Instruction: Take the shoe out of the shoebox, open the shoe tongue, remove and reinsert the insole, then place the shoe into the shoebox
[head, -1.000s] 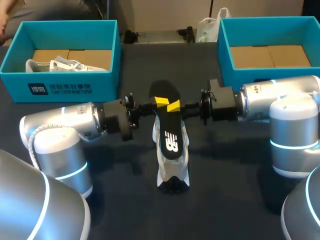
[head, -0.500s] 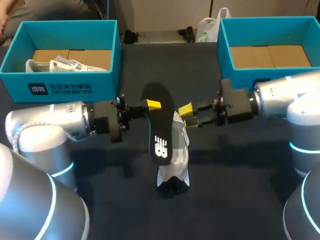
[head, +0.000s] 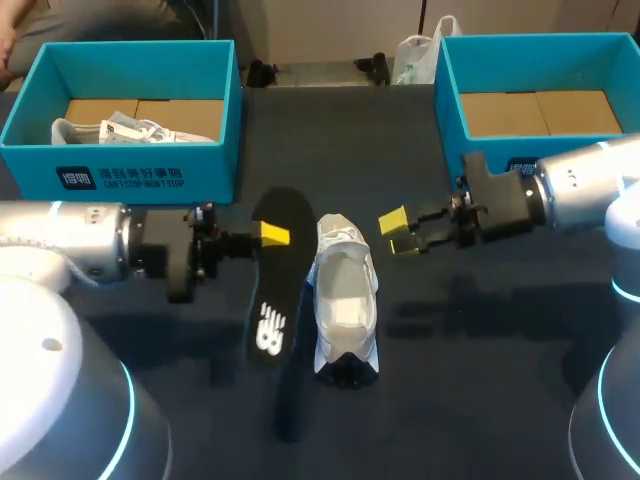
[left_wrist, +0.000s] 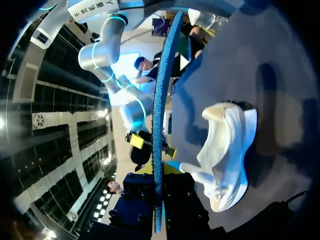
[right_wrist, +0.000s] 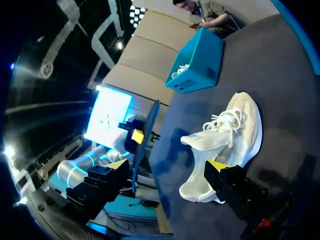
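left gripper (head: 272, 235) is clamped on the black insole (head: 270, 300), pinching it across its thickness in the half toward the table's far edge. in the left wrist view the insole runs edge-on out from between the fingers. it seems to hang clear of the dark table (head: 480, 390), judging by the shadow under its near end.

right gripper (head: 400, 230) stands wide, with nothing between its 2 yellow tips. it hovers near the far end of the white shoe (head: 345, 295), on the shoe's right side and not touching it.

the shoe lies in the middle of the table between the 2 arms, with its opening facing up. it is outside both teal boxes, the left shoebox (head: 130, 165) and the right shoebox (head: 470, 120), which sit at the 2 far corners.

the coming move turns on the insole and the shoe. the insole is just beside the shoe on its left, and their long axes run nearly parallel, from far edge to near edge. the insole's logo end points at the near edge and its broader end at the far edge. for reinsertion i judge the left arm must carry the insole rightward over the opening and feed it in lengthwise. the free right gripper is well placed to steady the shoe. i cannot tell the shoe's toe from its heel for certain.
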